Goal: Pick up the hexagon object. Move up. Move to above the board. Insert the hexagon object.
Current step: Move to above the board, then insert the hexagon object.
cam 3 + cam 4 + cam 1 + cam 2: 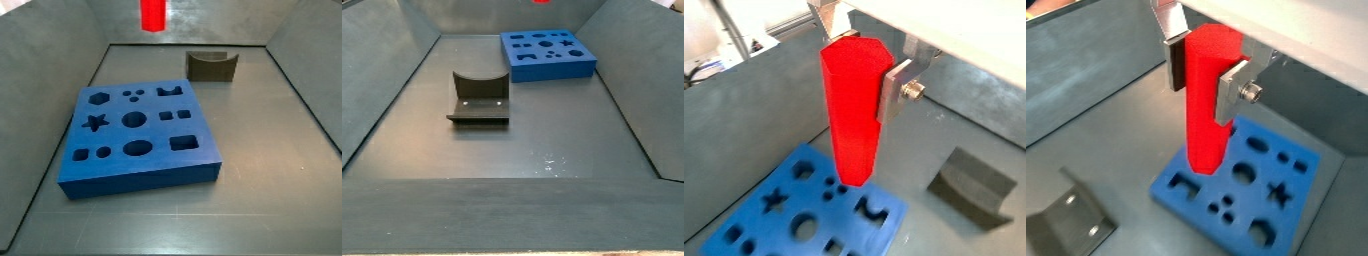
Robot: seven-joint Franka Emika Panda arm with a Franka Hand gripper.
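Observation:
My gripper is shut on the hexagon object, a tall bright red rod that hangs upright between the silver fingers. In both wrist views the rod's lower end hovers high over the board, a thick blue block with several shaped holes. The gripper clamps the rod near its top, and the board lies below. In a side view only the rod's lower end shows at the upper edge, well above the board. A red sliver of the rod tops the board.
The fixture stands on the grey floor beyond the board, and shows as a dark bracket in the middle of the bin. It also appears beside the board in both wrist views. Sloping grey walls enclose the floor.

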